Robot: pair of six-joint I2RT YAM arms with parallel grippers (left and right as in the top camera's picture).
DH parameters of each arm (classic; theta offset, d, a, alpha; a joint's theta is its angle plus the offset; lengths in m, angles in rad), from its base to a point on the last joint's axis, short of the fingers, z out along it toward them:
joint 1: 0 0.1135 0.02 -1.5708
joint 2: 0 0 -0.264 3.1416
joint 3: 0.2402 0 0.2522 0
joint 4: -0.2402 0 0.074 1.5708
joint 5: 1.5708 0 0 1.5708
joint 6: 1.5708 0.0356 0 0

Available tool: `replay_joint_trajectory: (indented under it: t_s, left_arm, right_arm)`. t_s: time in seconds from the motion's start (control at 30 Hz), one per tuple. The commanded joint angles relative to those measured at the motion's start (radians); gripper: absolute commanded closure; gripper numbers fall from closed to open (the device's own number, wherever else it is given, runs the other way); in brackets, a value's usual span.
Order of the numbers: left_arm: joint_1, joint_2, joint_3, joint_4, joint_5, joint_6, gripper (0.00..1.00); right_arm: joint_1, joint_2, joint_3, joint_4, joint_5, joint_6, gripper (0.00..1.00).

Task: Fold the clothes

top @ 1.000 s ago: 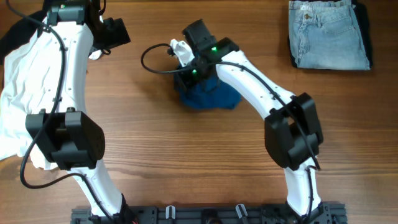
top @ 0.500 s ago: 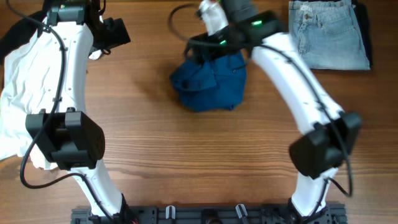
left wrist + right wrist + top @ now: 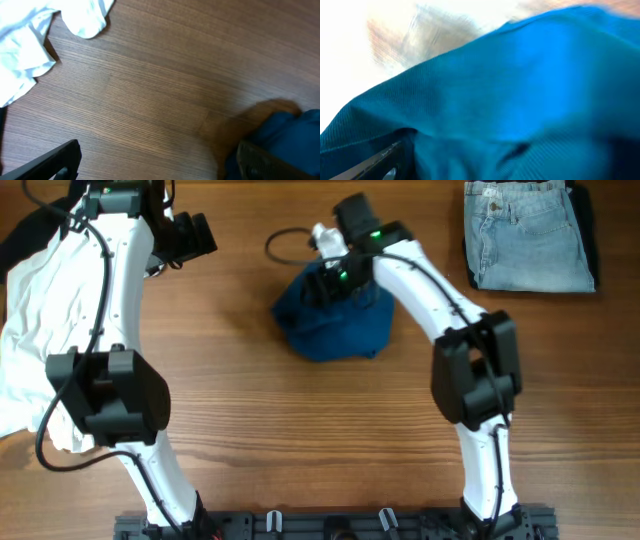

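Note:
The dark-blue shirt [image 3: 335, 325] lies bunched in a heap at the middle of the table. My right gripper [image 3: 335, 280] is down on its far edge. In the right wrist view blue cloth [image 3: 520, 90] fills the frame and lies between the jaws. One finger [image 3: 385, 160] shows far out at the left, so the right gripper [image 3: 485, 160] stands open; the other finger is hidden. My left gripper [image 3: 190, 238] hovers at the back left, open over bare wood [image 3: 157, 162]. A white garment [image 3: 40, 330] lies under the left arm. Folded jeans [image 3: 528, 235] rest at the back right.
A black piece [image 3: 590, 220] shows under the jeans at their right side, and more black cloth [image 3: 20, 240] lies at the far left edge. The white cloth's edge [image 3: 30, 35] and the shirt's edge [image 3: 295, 135] appear in the left wrist view.
The right gripper opened, swung to the back of the table, then came down on the shirt's far edge. The shirt heap is now wider. The left arm barely moved.

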Motion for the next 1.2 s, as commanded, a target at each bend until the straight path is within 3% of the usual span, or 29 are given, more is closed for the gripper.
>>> replay_joint_trajectory:
  t_s: [0.0, 0.2, 0.37, 0.47, 0.77, 0.97, 1.13, 1.17]
  left_arm:
    - [0.003, 0.041, -0.005, -0.001, 0.012, -0.001, 0.0]
    - [0.004, 0.048, -0.005, -0.001, 0.011, -0.001, 0.0]
    - [0.005, 0.049, -0.005, 0.005, 0.007, 0.003, 0.0]
    - [0.005, 0.049, -0.005, 0.03, 0.008, 0.003, 0.0]
    - [0.005, 0.049, -0.005, 0.042, 0.008, 0.03, 0.0]
    - [0.005, 0.049, -0.005, 0.05, 0.008, 0.029, 0.0]
    - [0.004, 0.049, -0.005, 0.044, 0.008, 0.029, 0.0]
    - [0.004, 0.049, -0.005, 0.04, 0.008, 0.029, 0.0]
  right_arm:
    - [-0.008, 0.03, 0.007, -0.009, -0.031, -0.016, 0.04]
    - [-0.122, -0.076, 0.235, -0.256, -0.121, 0.058, 0.0]
    - [-0.246, -0.18, 0.237, -0.428, -0.026, 0.118, 0.0]
    - [-0.274, -0.175, 0.14, -0.436, -0.019, 0.111, 0.0]
    - [-0.283, -0.175, -0.314, -0.05, -0.132, 0.224, 0.0]
    - [-0.225, -0.164, -0.53, 0.319, -0.413, 0.288, 0.0]
    - [-0.117, -0.148, -0.564, 0.452, -0.235, 0.351, 0.0]
    - [-0.089, -0.133, -0.564, 0.465, -0.186, 0.352, 0.2]
